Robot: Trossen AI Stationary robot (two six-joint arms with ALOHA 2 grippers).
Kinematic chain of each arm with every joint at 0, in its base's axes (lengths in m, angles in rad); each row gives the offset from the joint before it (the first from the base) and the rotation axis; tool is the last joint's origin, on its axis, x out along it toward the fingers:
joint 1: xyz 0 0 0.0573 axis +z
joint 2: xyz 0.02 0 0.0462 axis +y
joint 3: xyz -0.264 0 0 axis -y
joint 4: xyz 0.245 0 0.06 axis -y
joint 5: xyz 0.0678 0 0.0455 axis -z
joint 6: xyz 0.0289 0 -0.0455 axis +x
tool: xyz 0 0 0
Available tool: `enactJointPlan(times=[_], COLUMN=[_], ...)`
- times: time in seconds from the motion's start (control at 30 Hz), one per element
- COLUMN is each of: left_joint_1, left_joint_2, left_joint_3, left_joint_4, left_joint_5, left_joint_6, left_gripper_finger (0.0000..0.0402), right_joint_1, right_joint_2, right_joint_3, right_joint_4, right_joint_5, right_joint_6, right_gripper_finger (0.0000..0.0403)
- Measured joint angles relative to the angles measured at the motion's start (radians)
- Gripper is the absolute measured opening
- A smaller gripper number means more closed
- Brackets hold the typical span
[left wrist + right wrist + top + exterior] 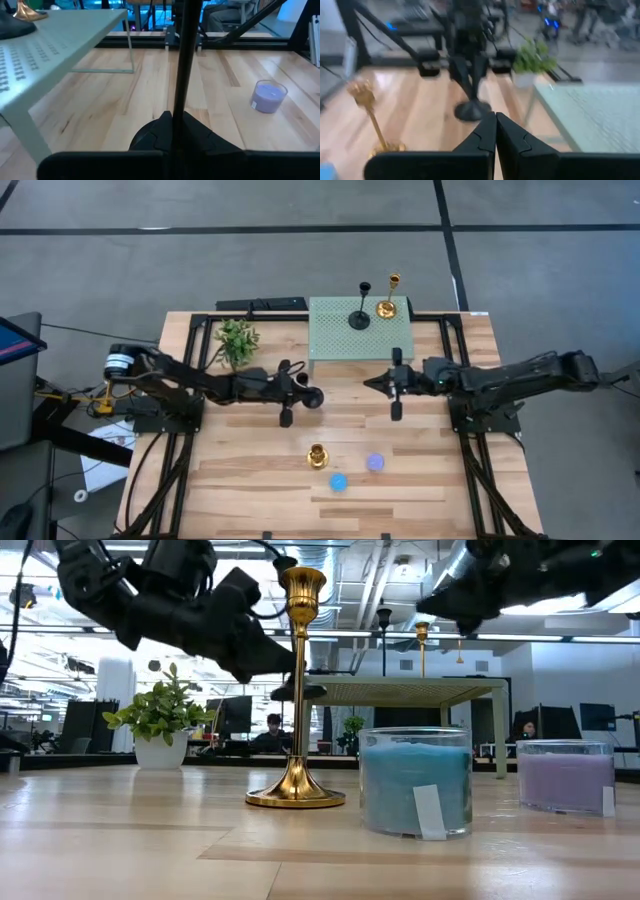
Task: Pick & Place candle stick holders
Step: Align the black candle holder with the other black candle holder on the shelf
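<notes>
A black candlestick holder (360, 318) and a gold one (386, 308) stand upright on a green perforated shelf (335, 345) at the table's far middle. Another gold holder (318, 456) stands on its round base on the wood, near the front centre. My left gripper (305, 392) is shut on the second black holder (471, 95), just in front of the shelf's left part. My right gripper (375, 383) is shut and empty, level, facing the left one a short way to its right. My left gripper pinches the black holder's slim stem (181, 75) between its two fingers. The fingers come from the table's left, slanting a little down, and lie across the stem. The holder stands about upright in the hold, and its round base (298, 692) is lifted clear of the table.
A blue candle jar (338, 481) and a purple one (375, 463) stand near the gold holder at the front centre. A small potted plant (237, 340) stands left of the shelf. The shelf stands on thin legs (131, 47). Bare wood lies at the front left and right.
</notes>
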Motion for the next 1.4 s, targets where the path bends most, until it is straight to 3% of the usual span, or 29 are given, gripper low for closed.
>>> enactJointPlan(times=[0.17,0.47,0.6,0.83,0.97,1.4], left_joint_1=[-0.001,-0.001,-0.001,-0.001,-0.001,0.0], left_joint_2=[-0.049,-0.039,-0.039,-0.039,-0.039,-0.039], left_joint_3=[0.0,-0.001,-0.001,-0.001,-0.001,-0.001], left_joint_4=[-0.067,-0.066,-0.067,-0.087,-0.091,-0.104], left_joint_5=[-0.003,-0.004,-0.004,-0.004,-0.004,-0.004], left_joint_6=[0.0,-0.008,-0.008,-0.008,-0.008,-0.008], left_gripper_finger=[0.0014,0.0014,0.0014,0.0014,0.0015,0.0014], right_joint_1=[-0.046,-0.086,-0.086,-0.085,-0.077,-0.058], right_joint_2=[0.155,0.407,0.499,0.613,0.669,0.73], right_joint_3=[0.001,0.045,0.148,0.303,0.334,0.443], right_joint_4=[0.258,0.515,0.514,0.354,0.352,0.347], right_joint_5=[-0.108,-0.109,-0.086,-0.088,-0.113,-0.226], right_joint_6=[-0.003,0.074,0.148,0.129,0.093,0.092], right_gripper_finger=[0.0,0.0001,0.0015,0.0075,0.0102,0.0111])
